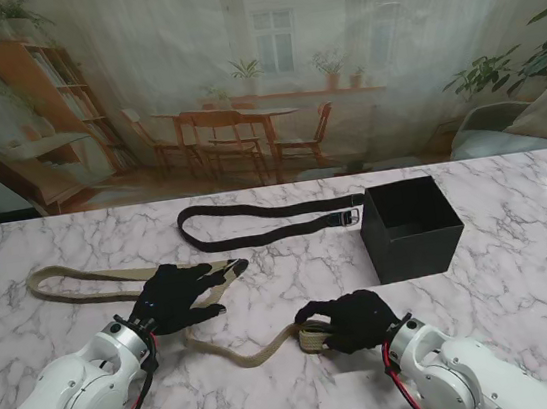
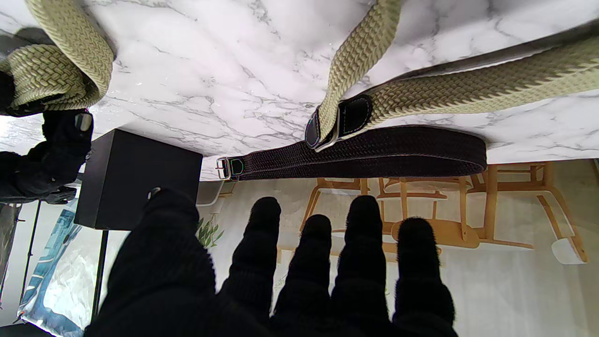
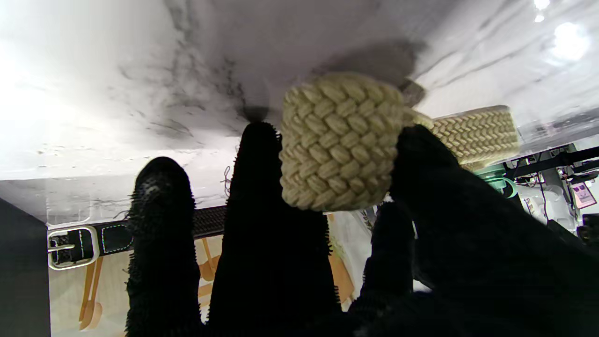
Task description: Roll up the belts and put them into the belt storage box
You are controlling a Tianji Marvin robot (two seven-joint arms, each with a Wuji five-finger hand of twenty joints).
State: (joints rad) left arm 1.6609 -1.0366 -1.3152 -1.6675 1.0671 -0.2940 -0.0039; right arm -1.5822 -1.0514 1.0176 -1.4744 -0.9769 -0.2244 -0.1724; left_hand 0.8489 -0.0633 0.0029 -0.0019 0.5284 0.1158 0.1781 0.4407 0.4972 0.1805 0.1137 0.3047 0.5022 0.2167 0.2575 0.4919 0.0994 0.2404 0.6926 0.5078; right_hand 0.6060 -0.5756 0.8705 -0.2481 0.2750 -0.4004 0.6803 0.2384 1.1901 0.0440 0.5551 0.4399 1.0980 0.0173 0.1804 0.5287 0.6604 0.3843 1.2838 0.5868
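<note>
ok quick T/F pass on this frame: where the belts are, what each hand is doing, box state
1. The right hand holds the rolled end of the tan belt. True.
2. The black belt is already in the box. False: it lies unrolled on the table, to the left of the box.
3. The left hand rests over the tan belt with fingers spread, gripping nothing. True.
4. The box lies tipped on its side. False: it stands upright, open at the top.
5. The black belt's buckle is at the end far from the box. False: the buckle end is the one nearest the box.
</note>
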